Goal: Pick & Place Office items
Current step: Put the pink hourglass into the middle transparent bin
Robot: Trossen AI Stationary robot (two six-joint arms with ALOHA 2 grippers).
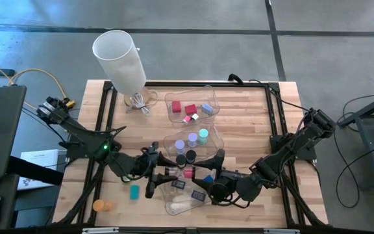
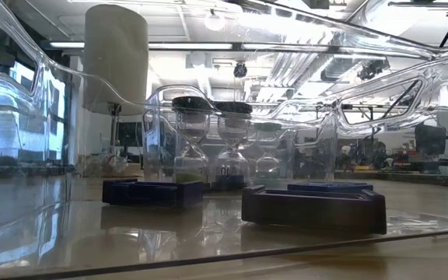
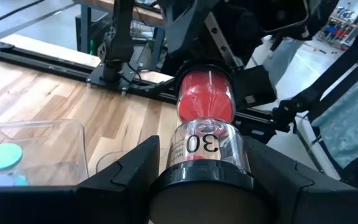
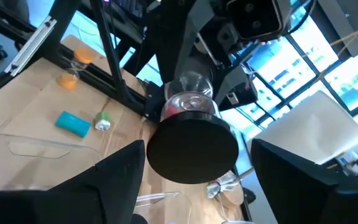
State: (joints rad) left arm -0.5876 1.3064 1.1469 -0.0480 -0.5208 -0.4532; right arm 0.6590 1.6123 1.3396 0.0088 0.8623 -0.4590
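Trouble here most likely comes from the exchange over the table [image 1: 252,117], where both arms meet between the middle clear tray [image 1: 214,135] and the nearest clear tray [image 1: 174,204] (which already holds dark flat rectangles [image 1: 198,194]). The left gripper [image 3: 202,171] is clenched on one black end cap of a red sand timer [image 3: 205,118] and holds it lying roughly level above the far edge of the nearest tray. The right gripper [image 4: 197,155] straddles the opposite cap with its jaws released, and a gap shows on at least one side. If the left lets go before the right has closed, the timer probably drops and rolls, since its round caps and glass waist give nothing to stop it. A closure that lands off centre on the disc could tip the timer out of the left's hold. The two wrists also sit very close, so a small misjudged advance might knock fingers together. The timer itself is a clear double bulb marked "30", with red sand filling the bulb away from the left's fingers and a smooth black cap at each end.
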